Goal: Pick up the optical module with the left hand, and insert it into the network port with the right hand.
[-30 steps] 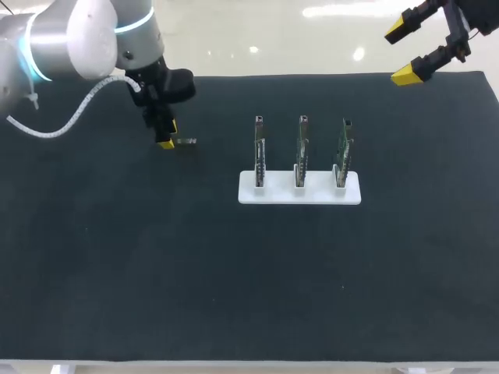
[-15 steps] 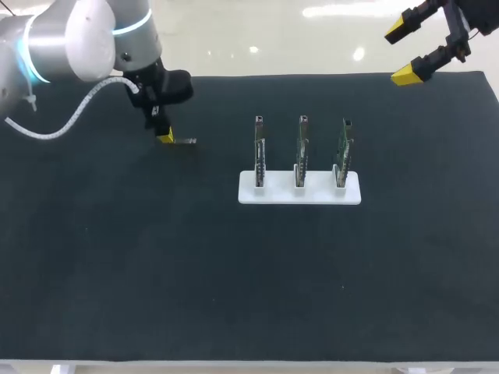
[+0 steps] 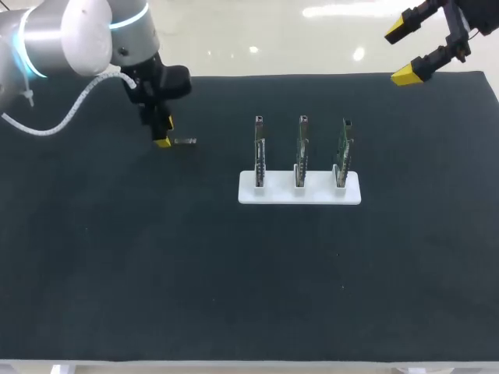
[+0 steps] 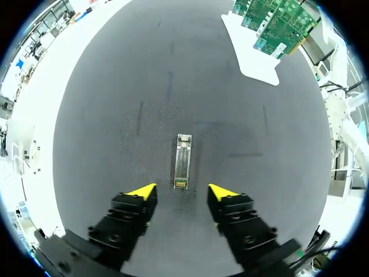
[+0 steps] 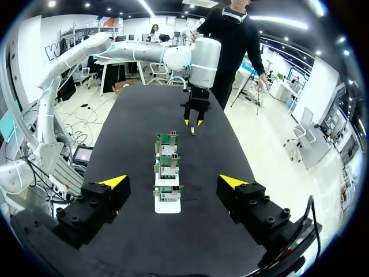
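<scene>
The optical module (image 4: 183, 161), a small silver bar, lies flat on the black mat; it also shows as a short metal piece (image 3: 185, 141) at the mat's back left. My left gripper (image 4: 181, 194) hangs open just above it, the module's near end lying just ahead of the gap between the yellow tips, untouched. From above, the left gripper (image 3: 162, 140) sits just left of the module. Three upright green network cards (image 3: 302, 150) stand in a white holder (image 3: 299, 189) mid-table. My right gripper (image 3: 407, 52) is held high at the back right, wide open and empty.
The white holder with the cards (image 4: 275, 29) lies ahead and to the side of my left gripper. In the right wrist view the cards (image 5: 168, 170) stand in a row ahead of the open right gripper (image 5: 173, 184), my left arm (image 5: 198, 86) beyond them. Bare black mat (image 3: 234, 288) fills the front.
My left gripper closed at the module, then opened again and rose slightly; the module lies free on the mat in about the same place. The right arm has not moved.
</scene>
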Controlling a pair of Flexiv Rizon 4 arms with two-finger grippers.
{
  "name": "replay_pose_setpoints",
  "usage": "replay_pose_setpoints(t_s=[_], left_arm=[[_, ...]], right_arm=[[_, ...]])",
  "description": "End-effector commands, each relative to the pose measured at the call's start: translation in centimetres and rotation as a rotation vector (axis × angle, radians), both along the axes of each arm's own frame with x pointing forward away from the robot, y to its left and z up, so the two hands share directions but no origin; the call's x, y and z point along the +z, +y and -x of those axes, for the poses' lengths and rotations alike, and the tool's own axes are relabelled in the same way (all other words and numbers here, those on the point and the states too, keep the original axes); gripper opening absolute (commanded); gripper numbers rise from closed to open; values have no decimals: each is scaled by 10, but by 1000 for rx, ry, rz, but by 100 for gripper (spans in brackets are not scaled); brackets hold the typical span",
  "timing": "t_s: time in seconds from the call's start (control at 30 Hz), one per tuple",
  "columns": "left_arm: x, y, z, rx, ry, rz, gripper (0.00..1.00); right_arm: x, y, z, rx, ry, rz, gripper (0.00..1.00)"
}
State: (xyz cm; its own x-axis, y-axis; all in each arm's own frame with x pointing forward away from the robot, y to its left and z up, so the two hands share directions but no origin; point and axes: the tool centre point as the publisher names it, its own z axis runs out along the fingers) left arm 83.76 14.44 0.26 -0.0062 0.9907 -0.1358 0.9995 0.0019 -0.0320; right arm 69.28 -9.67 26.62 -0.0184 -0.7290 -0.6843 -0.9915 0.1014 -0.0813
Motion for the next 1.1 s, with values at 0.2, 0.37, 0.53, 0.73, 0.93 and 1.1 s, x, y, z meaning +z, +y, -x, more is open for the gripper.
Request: replay_pose_setpoints(t_s=[0.2,0.37,0.53,0.73,0.93,1.1], left_arm=[[-3,-5,-2,3,5,-4,100],[-7,-7,-1,5,3,-6,100],[-10,-8,-1,-3,-4,-7,95],[-14,-5,1,-7,-6,-14,70],[-20,-1,1,-5,-12,-20,24],[-19,-1,1,-6,-16,-13,0]], right_arm=[[0,0,0,0,-1,-2,100],[0,0,0,0,-1,-2,100],[0,0,0,0,-1,-2,100],[0,0,0,0,-1,-2,100],[0,0,0,0,-1,-2,100],[0,0,0,0,-1,-2,100]])
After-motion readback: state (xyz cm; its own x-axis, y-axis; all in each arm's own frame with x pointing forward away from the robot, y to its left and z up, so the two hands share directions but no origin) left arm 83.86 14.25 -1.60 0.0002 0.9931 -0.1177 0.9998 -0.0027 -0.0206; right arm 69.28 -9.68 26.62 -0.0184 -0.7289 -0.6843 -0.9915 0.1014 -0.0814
